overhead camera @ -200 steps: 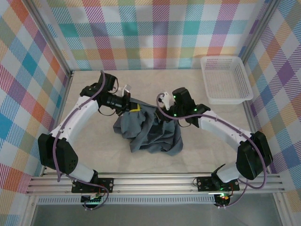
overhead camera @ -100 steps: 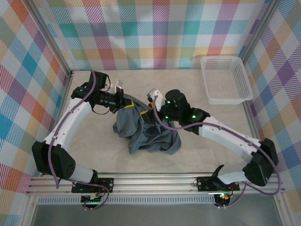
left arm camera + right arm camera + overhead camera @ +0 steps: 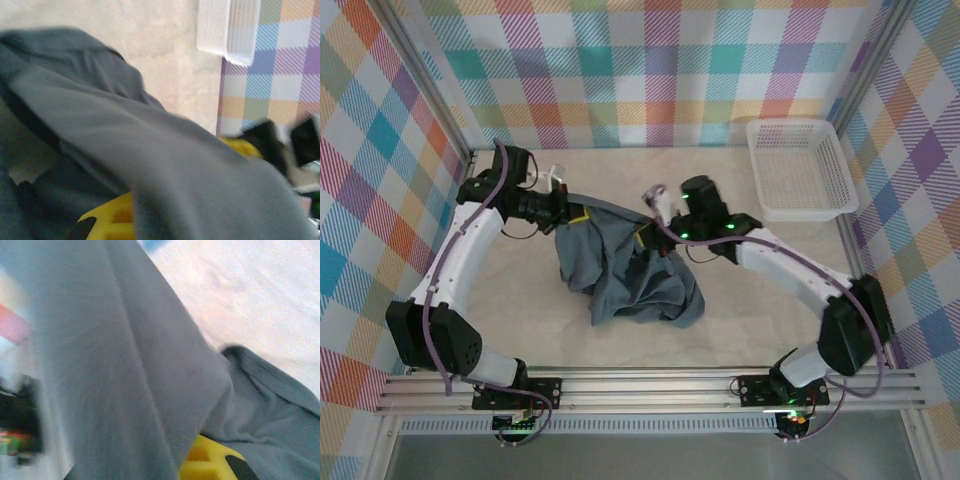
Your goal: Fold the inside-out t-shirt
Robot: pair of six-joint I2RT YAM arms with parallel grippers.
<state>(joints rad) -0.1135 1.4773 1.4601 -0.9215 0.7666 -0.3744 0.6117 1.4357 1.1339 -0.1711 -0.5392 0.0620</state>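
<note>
1. Grey t-shirt [image 3: 630, 275]: bunched heap well left of the basket [image 3: 800, 170], top edge lifted.
2. Left gripper [image 3: 570, 212] and right gripper [image 3: 655, 215]: both pinched shut on that edge.
3. Edge runs gripper to gripper, pointing toward the basket; the right gripper is nearer it.

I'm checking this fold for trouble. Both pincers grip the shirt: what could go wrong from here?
1. The t-shirt sags in a bunched heap between the left pincer and right pincer; spreading it may leave twisted layers.
2. The cloth edge between them looks taut; pulling wider apart could slip it free.
3. In both wrist views fabric drapes over the yellow fingers, so how much is pinched is hard to judge.
</note>
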